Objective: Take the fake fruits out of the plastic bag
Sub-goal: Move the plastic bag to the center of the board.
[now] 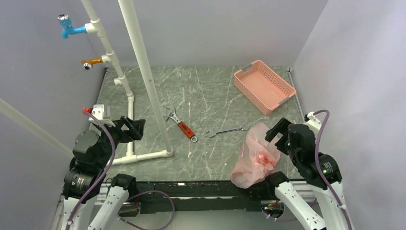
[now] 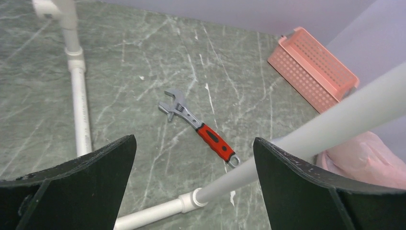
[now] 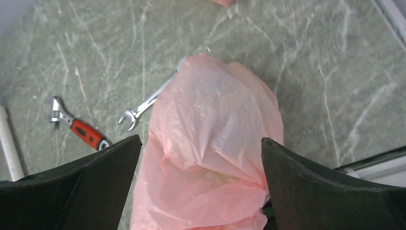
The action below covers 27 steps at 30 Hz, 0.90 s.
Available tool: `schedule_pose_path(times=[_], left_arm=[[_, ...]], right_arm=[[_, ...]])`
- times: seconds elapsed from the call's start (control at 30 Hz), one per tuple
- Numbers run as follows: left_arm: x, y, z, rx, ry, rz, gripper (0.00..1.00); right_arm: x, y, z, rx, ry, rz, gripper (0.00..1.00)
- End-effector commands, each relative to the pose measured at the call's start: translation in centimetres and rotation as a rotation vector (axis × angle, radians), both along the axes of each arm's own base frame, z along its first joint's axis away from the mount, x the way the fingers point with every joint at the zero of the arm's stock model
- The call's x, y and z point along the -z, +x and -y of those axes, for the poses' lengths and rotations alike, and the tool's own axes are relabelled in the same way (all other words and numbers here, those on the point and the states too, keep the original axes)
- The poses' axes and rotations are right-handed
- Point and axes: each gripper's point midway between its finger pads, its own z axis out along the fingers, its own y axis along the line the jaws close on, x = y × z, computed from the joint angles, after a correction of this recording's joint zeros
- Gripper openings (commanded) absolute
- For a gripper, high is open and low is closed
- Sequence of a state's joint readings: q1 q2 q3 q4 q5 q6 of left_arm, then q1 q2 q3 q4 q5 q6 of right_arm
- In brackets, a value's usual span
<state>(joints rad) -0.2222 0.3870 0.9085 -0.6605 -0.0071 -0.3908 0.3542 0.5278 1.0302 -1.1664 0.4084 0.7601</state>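
Beside right gripper (image 1: 277, 136) | plastic bag (image 1: 253, 155) | pink, crinkly, translucent, bulging

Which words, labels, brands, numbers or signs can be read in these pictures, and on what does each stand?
No text can be read anywhere.
On the plastic bag: a small red patch, too blurred to tell if it is print.
On the red-handled wrench: no legible marking.
On the pink basket: no label visible.

One plastic bag (image 1: 253, 155), one basket (image 1: 264, 86), two wrenches (image 1: 184, 129) (one red-handled)
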Motion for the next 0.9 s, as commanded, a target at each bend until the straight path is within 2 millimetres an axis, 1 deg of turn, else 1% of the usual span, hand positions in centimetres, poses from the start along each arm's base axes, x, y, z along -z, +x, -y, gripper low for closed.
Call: schedule_pose_path(times=[0.0, 0.1, 0.23, 0.33, 0.4, 0.5, 0.53, 0.57, 0.67, 0.77, 0.8, 0.87], left_arm=[[-1.0, -0.8, 2.7, 0.156, -0.033, -0.015, 0.99], [-0.4, -1.6, 3.8, 0.225, -0.042, -0.056, 0.99], [0.8, -2.8, 4.8, 0.295, -0.056, -0.095, 0.98], [1.9, -4.0, 5.2, 0.337, -0.052, -0.125, 0.93], [2.7, -4.7, 5.2, 0.349, -0.046, -0.146, 0.93], [3.8, -5.2, 4.7, 0.332, -0.031, -0.172, 0.93], [4.1, -5.2, 4.4, 0.315, -0.026, -0.177, 0.93], [4.2, -5.2, 4.2, 0.3, -0.024, -0.178, 0.93], [3.7, -5.1, 4.2, 0.301, -0.031, -0.156, 0.92], [3.0, -5.3, 5.0, 0.35, -0.046, -0.112, 0.92], [2.8, -5.4, 5.4, 0.372, -0.054, -0.101, 0.91], [2.2, -5.8, 6.3, 0.429, -0.091, -0.078, 0.9]], right_arm=[[3.2, -1.2, -0.4, 0.038, 0.044, -0.131, 1.0], [5.2, -1.2, -1.3, 0.016, 0.08, -0.167, 1.0], [7.3, -1.0, -4.1, -0.077, 0.182, -0.197, 0.99], [8.0, -0.8, -6.2, -0.193, 0.228, -0.197, 0.93], [7.7, -0.3, -7.1, -0.257, 0.236, -0.173, 0.89], [7.3, 0.3, -9.3, -0.399, 0.263, -0.144, 0.75], [7.3, 0.6, -10.0, -0.432, 0.278, -0.134, 0.67], [7.2, 1.0, -10.7, -0.465, 0.296, -0.12, 0.56], [6.9, 2.3, -12.5, -0.521, 0.344, -0.092, 0.38], [6.0, 4.4, -14.0, -0.546, 0.388, -0.059, 0.17], [5.5, 5.2, -14.6, -0.554, 0.404, -0.043, 0.15], [4.5, 6.7, -16.2, -0.589, 0.433, -0.013, 0.15]])
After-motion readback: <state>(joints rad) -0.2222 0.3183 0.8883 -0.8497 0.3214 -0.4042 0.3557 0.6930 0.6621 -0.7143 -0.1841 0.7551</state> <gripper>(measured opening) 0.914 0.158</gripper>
